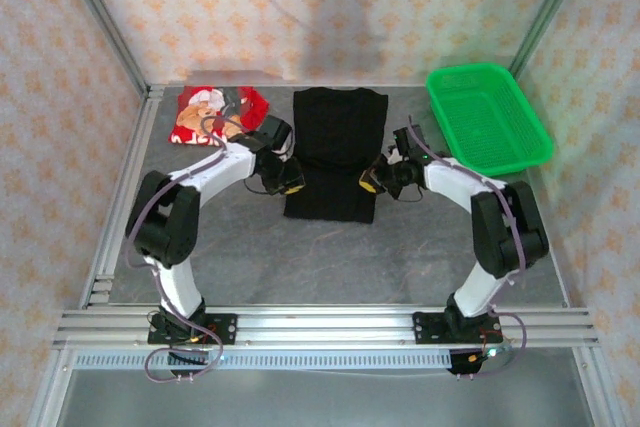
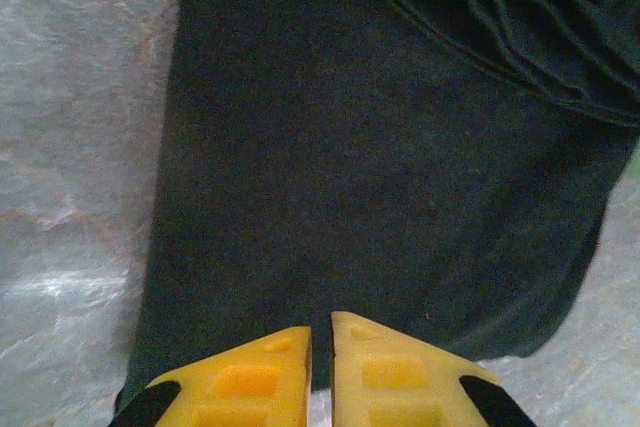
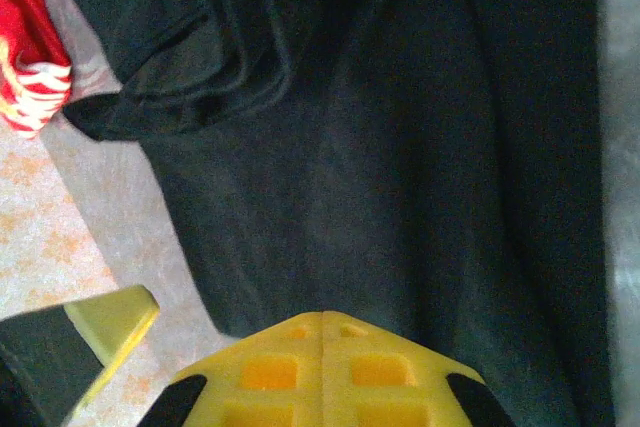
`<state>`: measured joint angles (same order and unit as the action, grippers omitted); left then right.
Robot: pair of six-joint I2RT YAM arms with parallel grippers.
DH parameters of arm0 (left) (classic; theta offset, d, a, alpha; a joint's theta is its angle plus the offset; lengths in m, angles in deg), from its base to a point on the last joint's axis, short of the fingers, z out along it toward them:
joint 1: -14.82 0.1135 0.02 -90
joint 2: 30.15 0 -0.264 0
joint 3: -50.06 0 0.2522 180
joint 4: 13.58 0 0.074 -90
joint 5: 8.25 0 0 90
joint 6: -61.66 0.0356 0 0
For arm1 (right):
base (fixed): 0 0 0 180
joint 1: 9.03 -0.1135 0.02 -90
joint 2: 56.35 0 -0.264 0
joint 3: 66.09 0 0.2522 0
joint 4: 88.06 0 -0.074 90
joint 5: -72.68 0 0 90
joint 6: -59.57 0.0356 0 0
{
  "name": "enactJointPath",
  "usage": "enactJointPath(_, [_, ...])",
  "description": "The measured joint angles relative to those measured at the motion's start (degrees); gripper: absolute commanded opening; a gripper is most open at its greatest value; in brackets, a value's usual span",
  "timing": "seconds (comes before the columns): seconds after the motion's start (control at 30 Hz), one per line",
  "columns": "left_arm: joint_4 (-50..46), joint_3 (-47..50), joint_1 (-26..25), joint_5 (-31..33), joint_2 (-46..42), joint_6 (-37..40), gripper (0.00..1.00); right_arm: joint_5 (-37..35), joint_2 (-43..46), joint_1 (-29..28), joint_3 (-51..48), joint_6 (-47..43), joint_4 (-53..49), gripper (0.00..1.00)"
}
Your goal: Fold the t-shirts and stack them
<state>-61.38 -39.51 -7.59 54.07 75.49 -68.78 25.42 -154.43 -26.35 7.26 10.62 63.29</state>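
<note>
Both jaws closed, tips over black t-shirt (image 1: 335, 142) near its sides

We can read no words, numbers, labels or brand marks anywhere. The red t-shirt (image 1: 222, 112) bears a white-and-tan cartoon figure, but we make out no lettering in that print from above, and the wrist view catches only a corner of it. The black t-shirt (image 1: 337, 147) is plain cloth wherever we see it, with no legible tag or logo.
</note>
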Motion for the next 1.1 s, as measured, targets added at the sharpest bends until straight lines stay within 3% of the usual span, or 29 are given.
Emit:
enactJointPath(0.37, [-0.33,-17.14,-0.09,0.92,17.57,-0.02,0.13,0.15,-16.74,0.13,16.22,-0.33,0.81,0.02])
enactJointPath(0.5, [-1.81,-24.02,-0.09,1.73,22.97,-0.02,0.14,0.2,-20.74,0.94,21.16,-0.33,0.76,0.06])
enactJointPath(0.6, [-2.99,-30.12,-0.04,2.97,25.4,-0.04,0.15,0.13,-22.45,2.12,24.5,-0.15,0.81,0.15])
enactJointPath(0.73, [-3.32,-39.19,0.28,4.79,27.19,-0.24,0.27,0.11,-22.6,3.82,28.0,0.61,1.66,0.28])
enactJointPath(0.9, [-2.8,-43.89,1.51,5.84,26.45,-0.37,0.51,-0.9,-18.82,4.9,27.96,-0.11,1.64,0.42])
enactJointPath(1.0, [-1.57,-39.15,2.32,5.84,22.75,-0.09,0.62,-1.22,-12.37,4.9,24.48,-1.29,0.31,0.55])
enactJointPath(1.1, [0.81,-26.12,3.3,5.44,12.59,-0.17,0.72,-1.2,-2.78,4.87,16.76,-2.05,-0.66,0.66])
